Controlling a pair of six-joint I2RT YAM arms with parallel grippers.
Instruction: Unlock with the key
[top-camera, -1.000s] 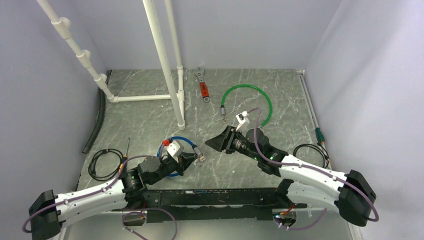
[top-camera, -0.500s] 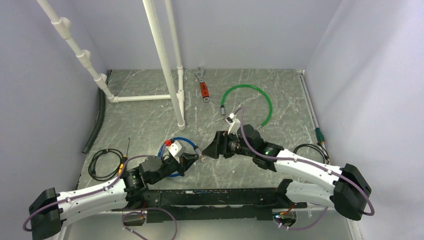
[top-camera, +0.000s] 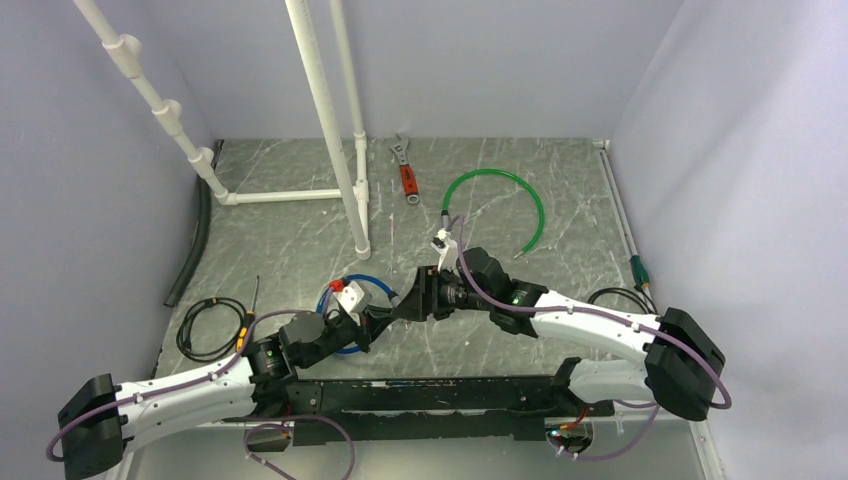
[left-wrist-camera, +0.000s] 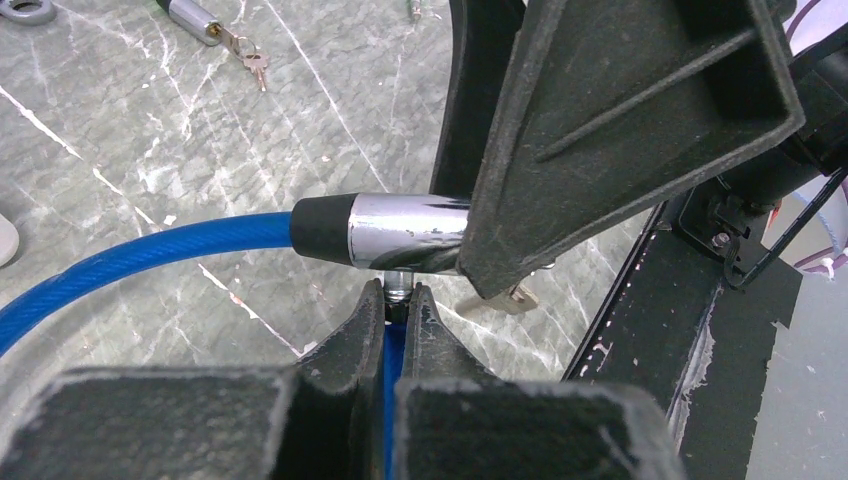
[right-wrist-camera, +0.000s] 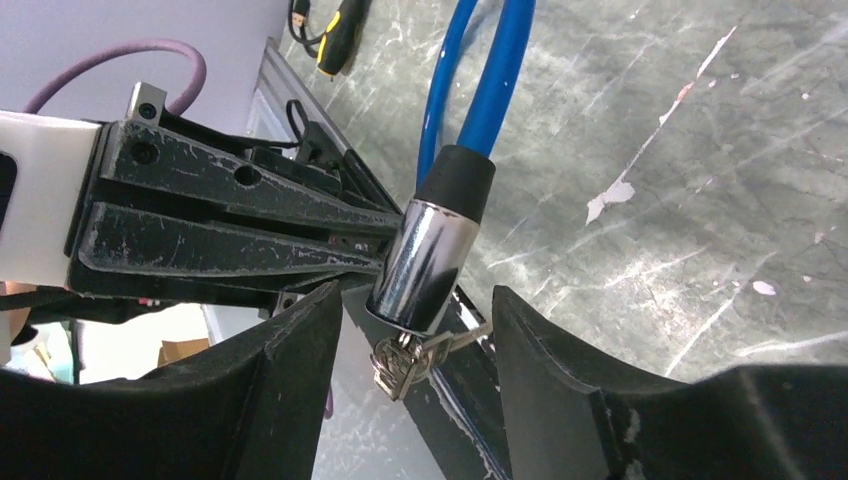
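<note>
The right end effector (right-wrist-camera: 418, 300) has moved in, spread, straddling the lock (left-wrist-camera: 400, 232) pinched by the left end effector (left-wrist-camera: 396, 300); the key (right-wrist-camera: 405, 362) sits between its fingers.

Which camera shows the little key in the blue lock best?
The right wrist view: the key hangs in plain sight at the end of the shiny lock. The left wrist view shows just a bit; from above it is hidden.
</note>
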